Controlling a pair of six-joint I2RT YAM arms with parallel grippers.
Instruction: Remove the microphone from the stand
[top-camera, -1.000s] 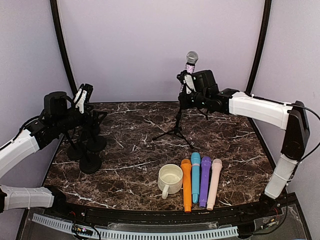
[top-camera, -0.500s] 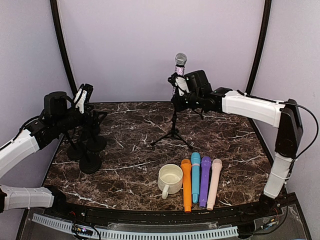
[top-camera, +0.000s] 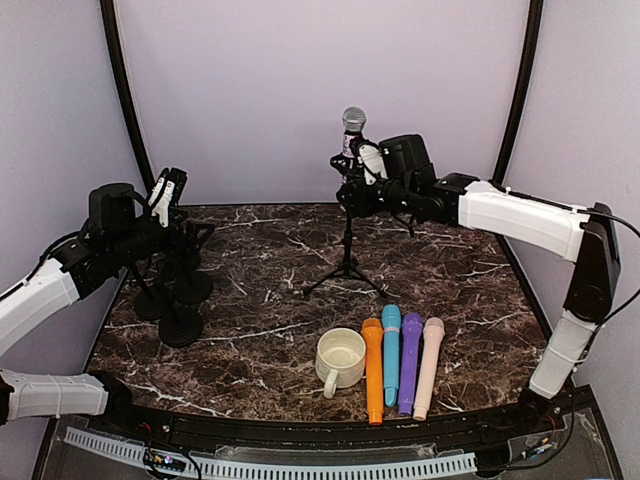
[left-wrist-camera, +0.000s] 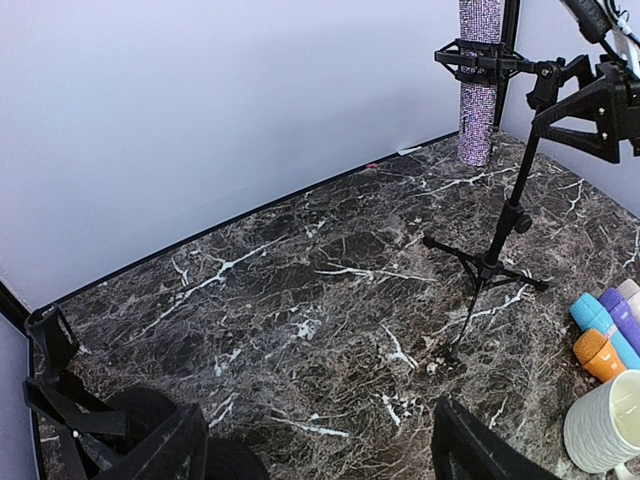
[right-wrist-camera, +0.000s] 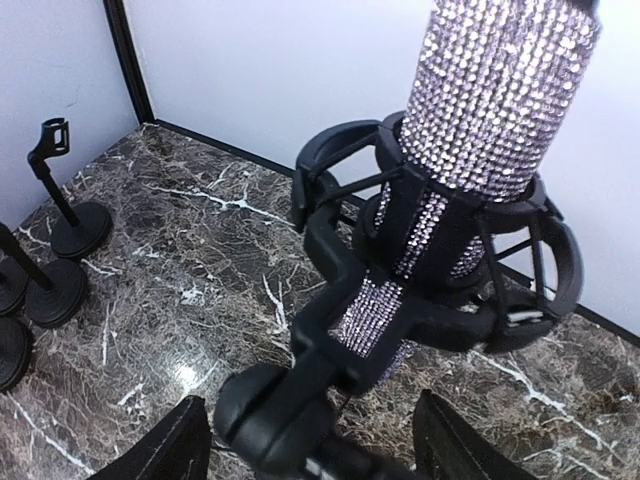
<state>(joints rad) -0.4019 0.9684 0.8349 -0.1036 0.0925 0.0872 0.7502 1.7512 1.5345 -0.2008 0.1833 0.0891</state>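
Observation:
The microphone (top-camera: 352, 135), glittery silver-lilac with a mesh head, stands upright in the clip of a black tripod stand (top-camera: 347, 262) at the back middle of the table. My right gripper (top-camera: 358, 188) is open just right of the stand's top; in the right wrist view its fingers (right-wrist-camera: 172, 448) straddle the stand's swivel joint (right-wrist-camera: 290, 400) below the clip without pinching it, with the microphone (right-wrist-camera: 500, 100) above. My left gripper (top-camera: 185, 225) hovers open and empty at the left; its view shows the microphone (left-wrist-camera: 478, 110) and stand (left-wrist-camera: 505, 225) far off.
Four small round-base black stands (top-camera: 178, 305) stand under my left arm. A cream cup (top-camera: 340, 358) and several coloured microphones (top-camera: 400, 355) lie side by side at the front middle. Curved walls close the back and sides.
My right gripper was shut near the stand's top and has opened. The microphone and stand have swung left and come more upright. The left arm has not moved.

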